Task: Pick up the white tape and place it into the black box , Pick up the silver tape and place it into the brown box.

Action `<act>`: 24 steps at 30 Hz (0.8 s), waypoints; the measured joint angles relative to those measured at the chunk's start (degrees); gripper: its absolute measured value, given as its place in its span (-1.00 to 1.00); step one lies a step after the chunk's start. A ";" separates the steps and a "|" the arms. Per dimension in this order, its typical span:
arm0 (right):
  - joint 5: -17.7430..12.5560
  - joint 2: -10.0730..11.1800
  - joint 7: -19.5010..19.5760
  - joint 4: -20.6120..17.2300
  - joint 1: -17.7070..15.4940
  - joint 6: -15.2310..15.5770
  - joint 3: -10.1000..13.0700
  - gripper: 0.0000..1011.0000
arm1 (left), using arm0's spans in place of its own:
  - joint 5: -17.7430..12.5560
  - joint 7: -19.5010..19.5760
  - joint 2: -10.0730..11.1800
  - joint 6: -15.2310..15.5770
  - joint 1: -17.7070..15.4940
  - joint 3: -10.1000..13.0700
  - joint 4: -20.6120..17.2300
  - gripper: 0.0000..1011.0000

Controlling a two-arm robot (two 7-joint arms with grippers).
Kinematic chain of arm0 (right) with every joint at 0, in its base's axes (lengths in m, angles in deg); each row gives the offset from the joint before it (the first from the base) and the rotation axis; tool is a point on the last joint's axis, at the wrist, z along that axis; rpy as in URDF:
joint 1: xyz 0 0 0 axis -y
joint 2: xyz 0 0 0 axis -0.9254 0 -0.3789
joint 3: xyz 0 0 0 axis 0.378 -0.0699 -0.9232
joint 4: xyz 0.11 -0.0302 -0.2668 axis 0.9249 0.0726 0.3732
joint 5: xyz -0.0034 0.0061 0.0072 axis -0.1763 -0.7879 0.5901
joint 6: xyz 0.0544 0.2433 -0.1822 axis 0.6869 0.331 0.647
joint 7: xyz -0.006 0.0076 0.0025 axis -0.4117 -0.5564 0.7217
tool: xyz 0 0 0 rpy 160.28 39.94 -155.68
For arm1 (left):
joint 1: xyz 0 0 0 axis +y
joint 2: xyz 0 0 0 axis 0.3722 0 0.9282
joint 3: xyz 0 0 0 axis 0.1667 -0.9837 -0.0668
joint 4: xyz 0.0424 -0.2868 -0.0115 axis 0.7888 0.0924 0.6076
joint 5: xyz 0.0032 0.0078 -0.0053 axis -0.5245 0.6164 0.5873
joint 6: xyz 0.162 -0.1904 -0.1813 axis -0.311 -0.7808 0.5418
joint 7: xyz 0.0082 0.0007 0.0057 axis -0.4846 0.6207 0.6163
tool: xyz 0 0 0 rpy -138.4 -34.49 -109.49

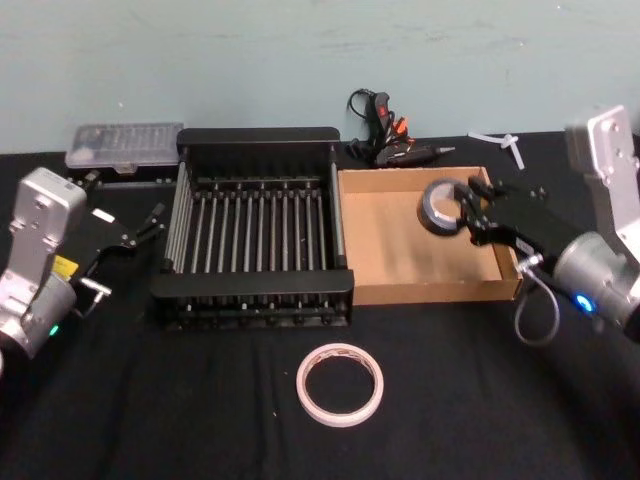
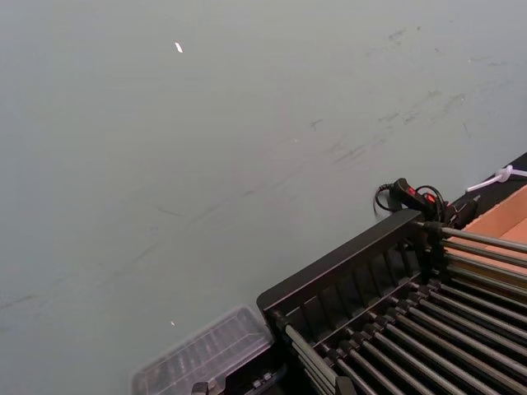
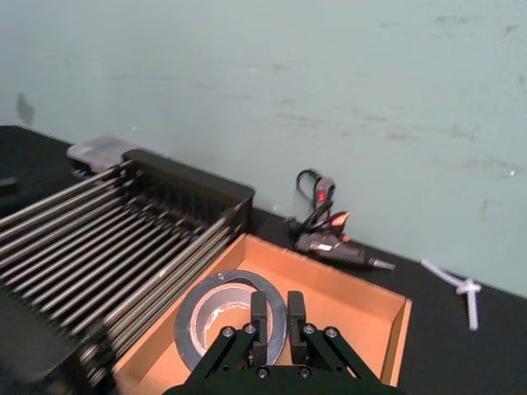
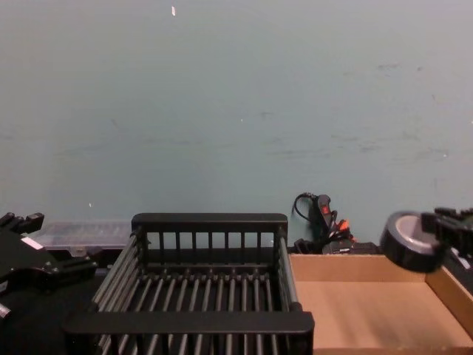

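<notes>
Head view: the right gripper (image 1: 468, 213) pinches the silver tape (image 1: 440, 206) above the brown box (image 1: 400, 265); the white tape (image 1: 339, 383) lies near the desk's front edge, before the black box (image 1: 255, 232).

Right wrist view: fingers (image 3: 260, 317) clamp the roll's wall.

Chest view: the left gripper (image 4: 18, 225) idles left, its pincer state unclear.

- The right gripper (image 3: 271, 317) has its two black fingers (image 3: 259, 317) closed on the rim of the silver tape (image 3: 221, 319), one inside the ring and one outside.
- The roll hangs tilted over the brown box (image 3: 362, 306), clear of its floor, away from the wall that lies next to the black box (image 3: 123, 239).
- A black glue gun (image 3: 329, 234) with red and orange parts lies on the black desk (image 3: 461, 346) beyond the tray's far wall, by the green wall (image 3: 263, 90).
- A white plastic piece (image 3: 461, 288) lies on the desk past the tray's far corner.
- A clear case (image 3: 99, 152) sits left of the crate's far end.
</notes>
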 joint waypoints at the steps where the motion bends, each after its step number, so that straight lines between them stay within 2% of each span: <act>1: 0.26 -0.40 0.13 0.63 0.73 -0.11 -0.15 -0.71 | 0.00 0.00 0.00 0.00 0.00 0.00 0.00 0.98; 8: 3.27 -4.09 1.68 7.80 7.14 -1.20 -1.63 -0.71 | 0.00 0.00 0.00 0.00 0.00 0.00 0.00 0.98; 12: 5.57 -7.16 3.48 14.01 11.54 -2.11 -2.60 -0.71 | 0.00 0.00 0.00 0.00 0.00 0.00 0.00 0.98; 18: 7.91 -10.29 4.96 21.43 16.06 -2.83 -3.47 -0.71 | 0.00 0.00 0.00 0.00 0.00 0.00 0.00 0.98; 24: 9.20 -12.01 5.24 26.29 18.27 -2.11 -3.71 -0.71 | 0.00 0.00 0.00 0.00 0.00 0.00 0.00 0.98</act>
